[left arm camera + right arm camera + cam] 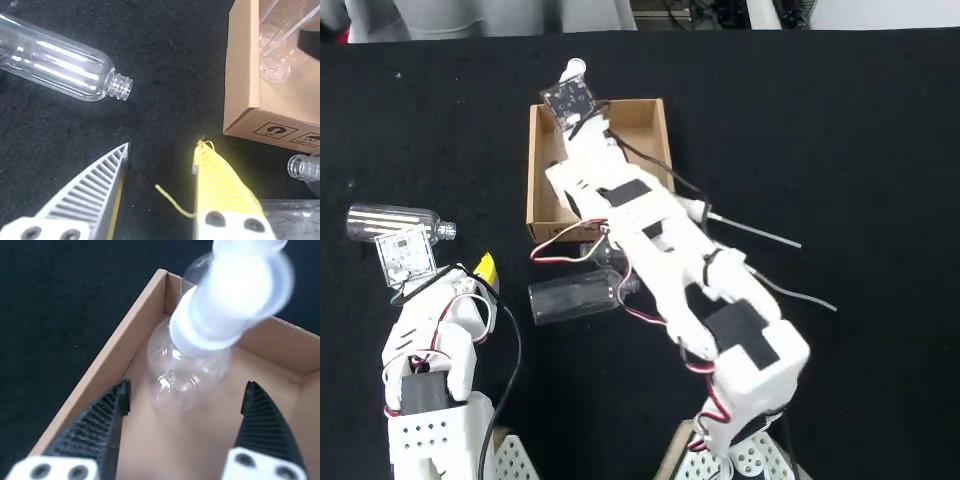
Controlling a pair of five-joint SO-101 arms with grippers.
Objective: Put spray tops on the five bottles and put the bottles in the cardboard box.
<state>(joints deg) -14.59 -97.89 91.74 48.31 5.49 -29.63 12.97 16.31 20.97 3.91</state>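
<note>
Hovering the released right pincer [187, 385] above the capped bottle [200, 360] inside the cardboard box [533, 170] at eleven o'clock on the bench [820, 120], calling for lifting straight up, clearing the spray top [235, 295] without tipping it.

I see a glossy clear plastic bottle [60, 65], a matt brown cardboard box [245, 75], and matt black cloth covering the table [820, 120].
</note>
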